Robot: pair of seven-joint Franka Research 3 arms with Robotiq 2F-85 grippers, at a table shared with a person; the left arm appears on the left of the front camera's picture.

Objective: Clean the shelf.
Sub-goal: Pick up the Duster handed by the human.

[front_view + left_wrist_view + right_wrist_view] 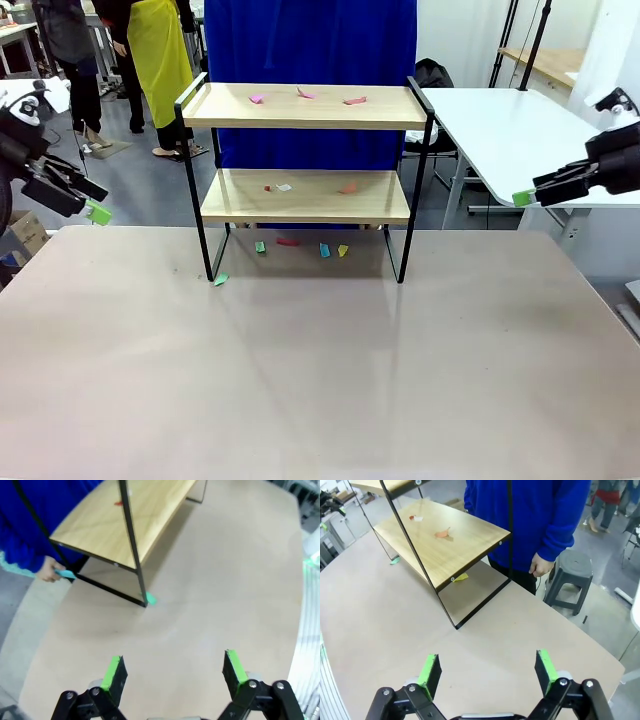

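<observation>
- The shelf [230, 110] stands on the far half of the counter [320, 380], at upper centre of the front view. Its long axis runs left to right across the frame.
- The left arm's jaws hang at the frame's left edge and the right arm's jaws at its right edge. Both sit at about the height of the lower board [310, 205] and well apart from the shelf ends.
- Both pairs of jaws stand wide apart and hold nothing; each wrist view shows two green pads with bare counter between them.
- The shelf lies between the arms, ahead of and inward from each. Neither arm looks clearly nearer, so each would likely take its own end.
- Count: one shelf with two boards.
- Three paper scraps [354, 100] lie on the top board [400, 108].
- Three more scraps [347, 188] lie on the lower board.
- Four scraps [324, 250] lie on the counter under the shelf, and a green one [221, 279] lies at the front left foot.
</observation>
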